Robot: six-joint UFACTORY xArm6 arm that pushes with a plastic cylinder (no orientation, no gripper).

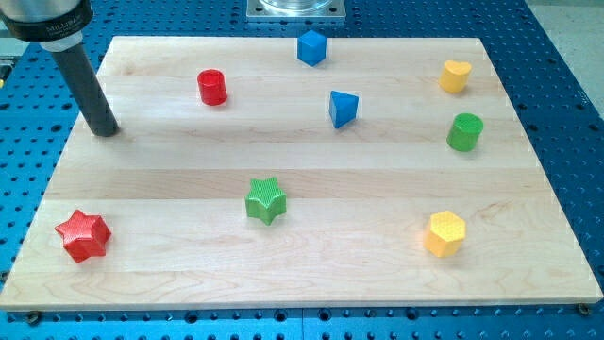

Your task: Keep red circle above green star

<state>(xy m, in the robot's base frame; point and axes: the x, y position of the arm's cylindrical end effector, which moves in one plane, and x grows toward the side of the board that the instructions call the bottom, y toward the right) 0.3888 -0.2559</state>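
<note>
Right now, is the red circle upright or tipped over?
Upright: the red circle stands on its flat end, round top face showing. My tip is apart, to its left.

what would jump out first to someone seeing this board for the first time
The dark rod at the view's upper left stands out first, my tip resting on the wooden board well left of the red circle, touching no block. Next come the bright blocks scattered across the pale wood: the green star near the middle, below and right of the red circle, and a red star at the lower left.
</note>
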